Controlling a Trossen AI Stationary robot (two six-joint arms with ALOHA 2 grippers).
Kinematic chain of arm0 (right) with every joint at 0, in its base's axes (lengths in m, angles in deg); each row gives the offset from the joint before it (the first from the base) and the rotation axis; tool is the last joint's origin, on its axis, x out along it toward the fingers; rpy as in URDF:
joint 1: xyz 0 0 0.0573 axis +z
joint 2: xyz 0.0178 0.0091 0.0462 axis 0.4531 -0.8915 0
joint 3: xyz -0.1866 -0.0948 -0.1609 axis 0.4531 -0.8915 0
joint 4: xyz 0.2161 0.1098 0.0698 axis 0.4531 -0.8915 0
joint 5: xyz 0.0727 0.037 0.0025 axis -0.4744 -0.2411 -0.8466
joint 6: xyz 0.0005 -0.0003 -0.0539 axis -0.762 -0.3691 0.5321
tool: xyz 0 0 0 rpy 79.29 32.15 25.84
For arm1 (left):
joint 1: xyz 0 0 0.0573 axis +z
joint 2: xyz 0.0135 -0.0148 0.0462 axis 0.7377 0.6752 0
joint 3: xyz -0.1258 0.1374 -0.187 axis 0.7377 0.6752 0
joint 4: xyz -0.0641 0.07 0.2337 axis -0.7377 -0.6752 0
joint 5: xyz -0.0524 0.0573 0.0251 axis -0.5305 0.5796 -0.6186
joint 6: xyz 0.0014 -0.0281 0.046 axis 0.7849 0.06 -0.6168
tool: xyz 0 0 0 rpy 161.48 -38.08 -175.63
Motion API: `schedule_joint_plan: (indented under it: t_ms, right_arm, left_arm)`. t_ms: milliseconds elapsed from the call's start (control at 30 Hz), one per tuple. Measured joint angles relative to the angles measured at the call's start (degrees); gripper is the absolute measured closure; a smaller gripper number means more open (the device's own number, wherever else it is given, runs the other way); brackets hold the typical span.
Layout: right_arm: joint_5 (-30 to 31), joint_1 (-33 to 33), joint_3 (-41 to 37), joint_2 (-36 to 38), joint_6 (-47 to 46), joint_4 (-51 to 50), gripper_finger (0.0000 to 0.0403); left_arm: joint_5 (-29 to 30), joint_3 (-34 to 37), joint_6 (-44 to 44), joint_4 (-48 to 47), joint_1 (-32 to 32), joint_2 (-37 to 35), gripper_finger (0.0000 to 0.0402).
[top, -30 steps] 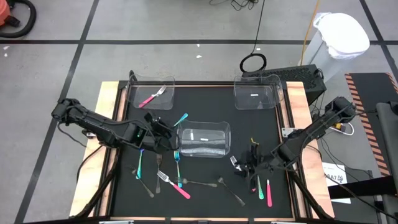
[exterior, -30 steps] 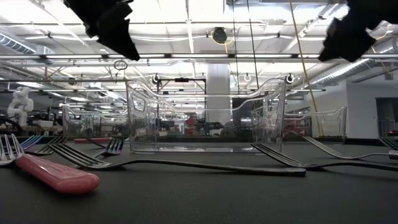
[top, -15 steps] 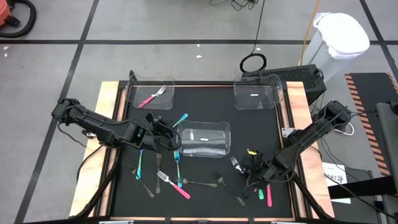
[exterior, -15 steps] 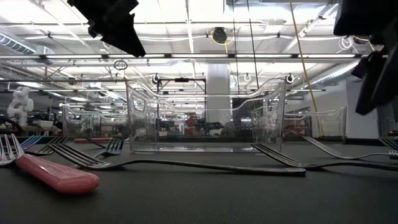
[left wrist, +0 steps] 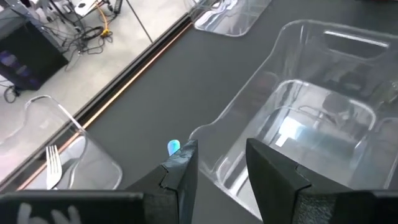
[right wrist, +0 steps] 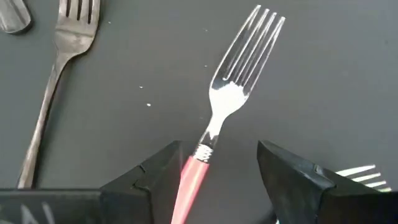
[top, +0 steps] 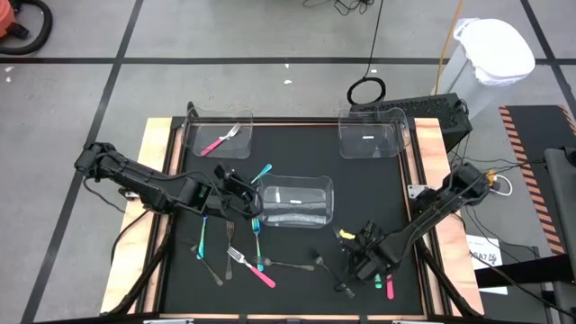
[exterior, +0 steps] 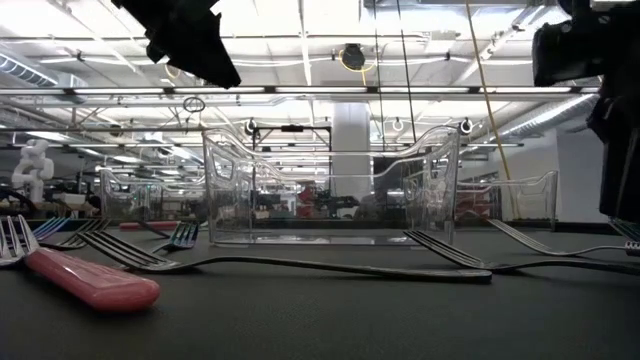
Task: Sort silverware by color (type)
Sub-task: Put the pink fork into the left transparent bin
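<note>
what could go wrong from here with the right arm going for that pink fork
The right gripper has its jaws open astride the pink fork. They straddle the handle near the neck, so the fork could tip once lifted. A grey fork and a teal piece lie nearby and could get nudged or caught.

High cam stares down at a slant, well up, so the whole black table [top: 297, 162] fits mid-frame. Low cam sits right on the tabletop looking level across it, sharing the centre clear bin [top: 295, 202] [exterior: 330, 185] with the overhead. The right wrist cam looks down at the mat from close up, the left one aslant across the clear bins.
</note>
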Motion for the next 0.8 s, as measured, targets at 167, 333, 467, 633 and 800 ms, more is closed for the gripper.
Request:
schedule_joint_plan:
  t_ms: [167, 333, 467, 633, 800]
  right_arm:
    - [-2.7, -1.0, 5.4, -5.3, -0.2, -2.8, 0.0200]
    - [-4.9, -3.2, 6.7, -8.2, -1.1, -2.7, 0.0200]
    - [-6.8, -5.0, 6.7, -9.1, -1.2, -3.2, 0.0200]
    - [-7.8, -6.3, 6.8, -9.1, -1.0, -3.5, 0.0212]
    - [-9.7, -6.9, 6.8, -9.1, -0.8, -3.7, 0.0263]
  left_arm:
    - [0.0, 0.0, 0.0, 0.5, 0.0, 0.0, 0.0265]
    - [0.0, 0.0, -0.2, 0.4, 0.0, 0.0, 0.0265]
    - [0.0, 0.0, -0.3, 0.4, 0.0, 0.0, 0.0265]
    - [0.0, 0.0, -0.4, 0.4, 0.0, 0.0, 0.0265]
    - [0.0, 0.0, -0.4, 0.4, 0.0, 0.0, 0.0265]
